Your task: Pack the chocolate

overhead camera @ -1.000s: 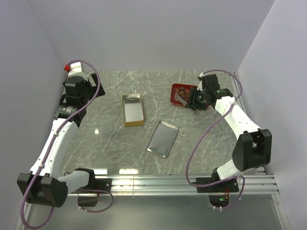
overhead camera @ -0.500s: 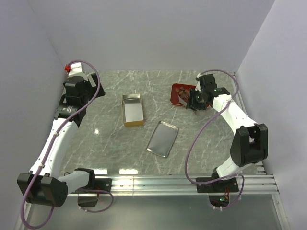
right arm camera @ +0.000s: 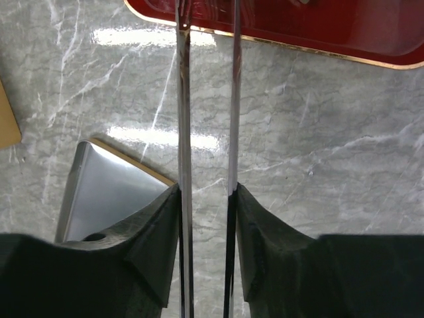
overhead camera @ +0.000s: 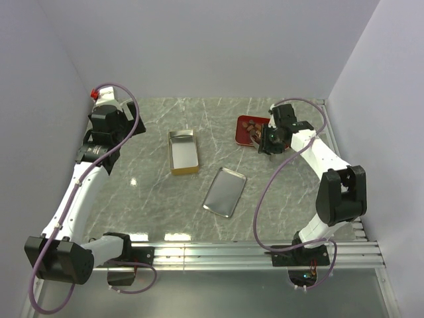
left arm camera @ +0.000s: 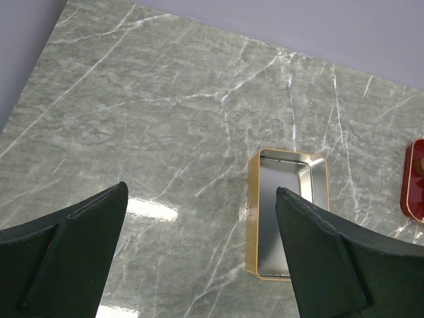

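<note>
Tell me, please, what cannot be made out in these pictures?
Tongs tips: right wrist view, cut off by the top edge, so any held piece is unseen.
Chocolate: top view, too small to count, partly covered by the right gripper.
Tin near end: left wrist view, hidden by the left gripper.
Tray: left wrist view, cut off by the right edge.

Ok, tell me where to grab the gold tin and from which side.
Pinch one long wall of the gold tin from straight above, one finger inside and one outside. It lies flat on the table, open side up and empty, so that thin upright wall is free on both faces. The left gripper, wide open and facing it, looks best placed.
</note>
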Tool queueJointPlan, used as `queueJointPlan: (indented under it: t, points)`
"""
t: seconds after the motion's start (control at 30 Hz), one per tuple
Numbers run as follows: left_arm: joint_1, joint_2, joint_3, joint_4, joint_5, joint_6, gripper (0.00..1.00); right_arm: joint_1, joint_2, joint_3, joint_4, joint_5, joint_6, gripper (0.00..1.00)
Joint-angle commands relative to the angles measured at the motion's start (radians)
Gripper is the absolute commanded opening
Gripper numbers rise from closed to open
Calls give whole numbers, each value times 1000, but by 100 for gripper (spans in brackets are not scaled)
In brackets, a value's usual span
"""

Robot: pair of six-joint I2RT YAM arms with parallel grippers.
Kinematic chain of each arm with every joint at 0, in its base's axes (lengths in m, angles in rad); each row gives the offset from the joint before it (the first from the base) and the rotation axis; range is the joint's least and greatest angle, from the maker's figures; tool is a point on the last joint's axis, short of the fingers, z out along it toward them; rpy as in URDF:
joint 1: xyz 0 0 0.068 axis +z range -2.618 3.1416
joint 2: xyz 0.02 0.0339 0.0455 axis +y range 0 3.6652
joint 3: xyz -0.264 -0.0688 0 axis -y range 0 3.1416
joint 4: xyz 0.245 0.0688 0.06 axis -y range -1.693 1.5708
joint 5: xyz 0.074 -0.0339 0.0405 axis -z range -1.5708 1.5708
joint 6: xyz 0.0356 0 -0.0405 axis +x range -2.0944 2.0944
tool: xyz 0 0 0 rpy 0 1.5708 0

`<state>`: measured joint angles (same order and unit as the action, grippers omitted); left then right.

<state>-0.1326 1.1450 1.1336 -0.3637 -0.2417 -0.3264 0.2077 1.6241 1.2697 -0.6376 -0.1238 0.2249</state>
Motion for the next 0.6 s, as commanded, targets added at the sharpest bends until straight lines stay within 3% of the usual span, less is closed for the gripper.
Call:
queueJointPlan:
  t: [0.0,0.3,0.57]
  points:
    - [-2,1,15,25,-11,10,99,12,10,7,29,-2,-30,41]
    - [-2,6,28,22,-18,20,99,22,43,72,-8,-4,-53,22]
    - [-2,6,23,26,-10,13,99,35,-35,146,-99,-14,-62,19]
